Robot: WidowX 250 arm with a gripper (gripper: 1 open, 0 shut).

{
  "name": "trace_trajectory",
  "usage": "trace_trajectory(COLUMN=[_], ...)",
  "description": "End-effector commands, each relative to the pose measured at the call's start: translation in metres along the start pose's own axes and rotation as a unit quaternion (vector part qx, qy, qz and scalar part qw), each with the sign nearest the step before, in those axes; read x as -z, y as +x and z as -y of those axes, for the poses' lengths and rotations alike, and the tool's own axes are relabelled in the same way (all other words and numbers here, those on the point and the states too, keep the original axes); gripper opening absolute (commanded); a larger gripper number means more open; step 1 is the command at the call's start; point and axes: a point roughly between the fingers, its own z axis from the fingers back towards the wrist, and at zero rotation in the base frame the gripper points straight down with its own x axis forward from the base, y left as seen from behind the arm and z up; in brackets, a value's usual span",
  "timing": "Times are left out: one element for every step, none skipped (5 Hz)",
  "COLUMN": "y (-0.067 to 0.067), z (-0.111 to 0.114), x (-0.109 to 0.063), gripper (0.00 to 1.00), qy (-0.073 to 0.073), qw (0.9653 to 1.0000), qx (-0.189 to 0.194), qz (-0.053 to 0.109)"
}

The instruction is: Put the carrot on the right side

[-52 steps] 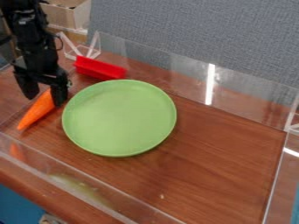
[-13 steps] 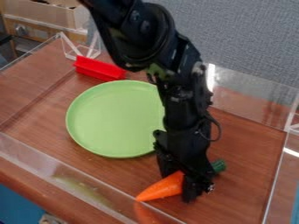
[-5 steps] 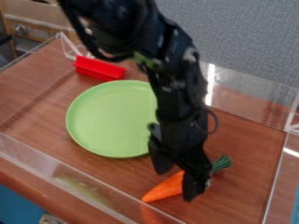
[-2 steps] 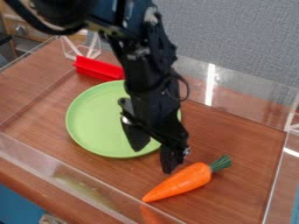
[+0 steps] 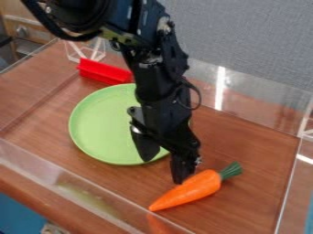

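Observation:
The orange carrot [image 5: 188, 189] lies flat on the wooden table to the right of the green plate [image 5: 108, 123], its dark green stem pointing up and right. My gripper [image 5: 166, 158] hangs just left of and above the carrot, pointing almost straight down over the plate's right rim. Its black fingers [image 5: 184, 167] stand apart and nothing is between them. The carrot is free of the gripper.
A red block [image 5: 104, 71] rests behind the plate at the back left. Clear plastic walls [image 5: 263, 91] fence the table on all sides. Bare wood stretches across the right half, up to the right wall.
My gripper has let go of the carrot, risen a little and shifted left toward the plate. The carrot now lies free on the table.

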Motion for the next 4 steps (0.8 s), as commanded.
trace_trajectory(y=[0.0124,0.0143,0.0162,0.0175], z=[-0.0041,-0.0055,-0.0069,-0.0083], x=[-0.0065,-0.0048,-0.0035,-0.0036], gripper=[1.0,1.0,1.0,1.0], qy=[0.003,0.003,0.002,0.002], qw=[0.9998,0.9998,0.9997,0.9997], qx=[-0.005,-0.009,-0.013,-0.018], qz=[0.02,0.019,0.019,0.019])
